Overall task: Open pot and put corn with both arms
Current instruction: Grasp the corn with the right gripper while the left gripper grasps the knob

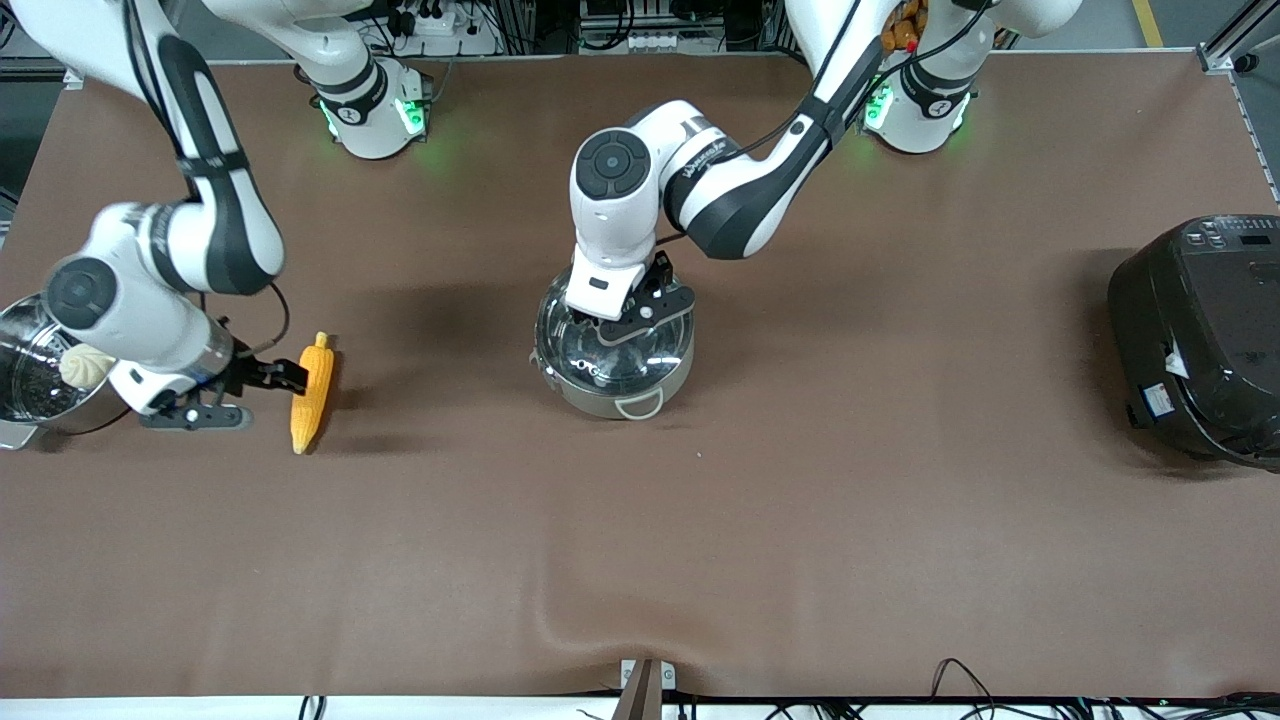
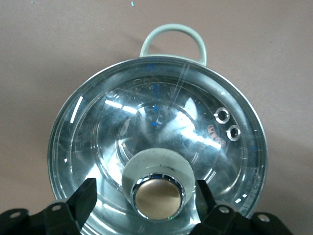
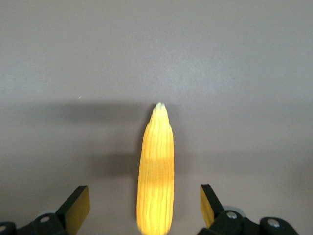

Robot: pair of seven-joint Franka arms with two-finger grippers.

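Front view: we have both arms staged at their targets, nothing grasped yet.

Left gripper (image 1: 622,322) sits over the pot (image 1: 612,352), which stands mid-desk with its glass lid (image 2: 156,142) still on. Left wrist view shows the coppery knob (image 2: 158,198) centred between our fingers (image 2: 84,199), which are spread wide, with a clear gap on each side and no contact visible. We read that as alignment for a straight pinch on the knob, so the lid lifts without tipping. One pale loop handle (image 1: 640,405) faces the front camera; it plays no part in the grasp.

Right gripper (image 1: 262,385) hovers at the right arm's end of the desk (image 1: 700,540), above the corn (image 1: 313,393). The corn lies flat on the desk, apart from the pot and between it and the steamer pot (image 1: 35,375) holding the white bun (image 1: 85,366). Right wrist view has the cob running lengthwise down the middle of our spread fingers (image 3: 77,205), pointed tip away from the wrist. The fingers are wide open and hold nothing; they don't yet flank the cob's thick end. Lining up across the cob's width makes sense: it's the narrow axis, so the grip won't roll it.

Black rice cooker (image 1: 1200,335) sits at the left arm's end, well apart and not involved.

Our call: pre-grasp on both sides. Lid has to come off before the corn can go in.
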